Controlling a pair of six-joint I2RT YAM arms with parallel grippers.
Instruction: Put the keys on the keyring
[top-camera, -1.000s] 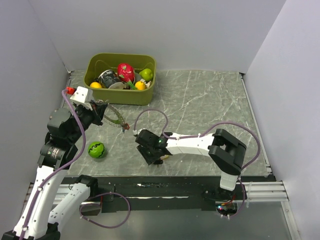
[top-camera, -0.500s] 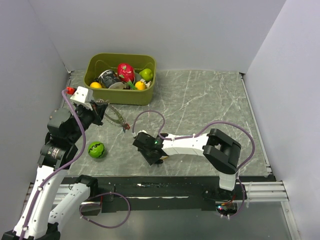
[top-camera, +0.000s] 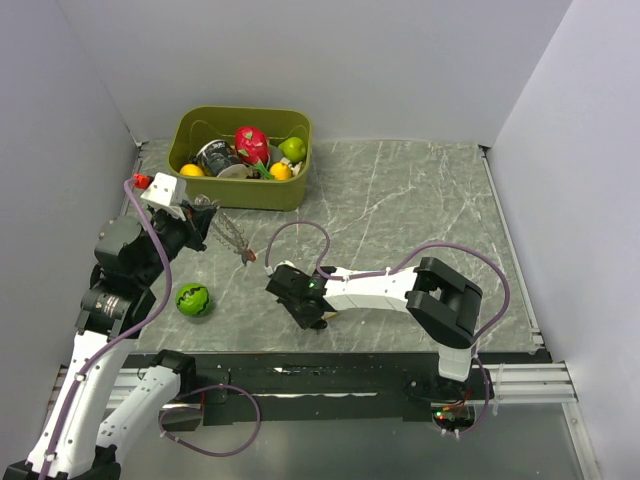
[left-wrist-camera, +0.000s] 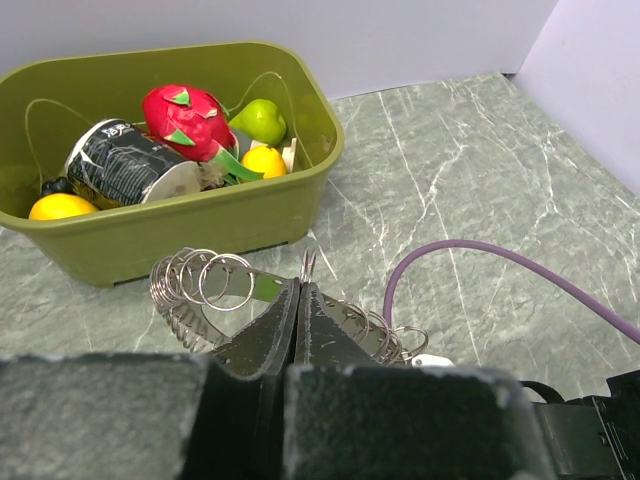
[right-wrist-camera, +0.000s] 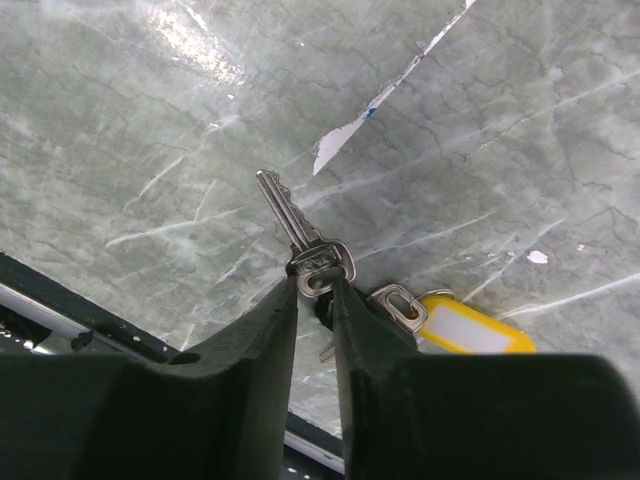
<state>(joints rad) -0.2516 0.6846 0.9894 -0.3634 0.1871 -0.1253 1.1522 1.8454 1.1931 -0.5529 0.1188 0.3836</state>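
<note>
Right pincer (right-wrist-camera: 315, 287) closes on a silver key (right-wrist-camera: 286, 217); left pincer (left-wrist-camera: 297, 292) clamps the coiled keyring (left-wrist-camera: 176, 292).

The silver key (right-wrist-camera: 288, 218), yellow tag (right-wrist-camera: 475, 328) attached, lay on the table, not yet clamped; the keyring (left-wrist-camera: 215, 285), strung with small loops, was gripped aloft

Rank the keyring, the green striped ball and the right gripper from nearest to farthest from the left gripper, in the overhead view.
1. keyring, pinched in the left gripper itself.
2. green striped ball, on the table, nearer the front edge.
3. right gripper, farther right, closing on a key.
</note>
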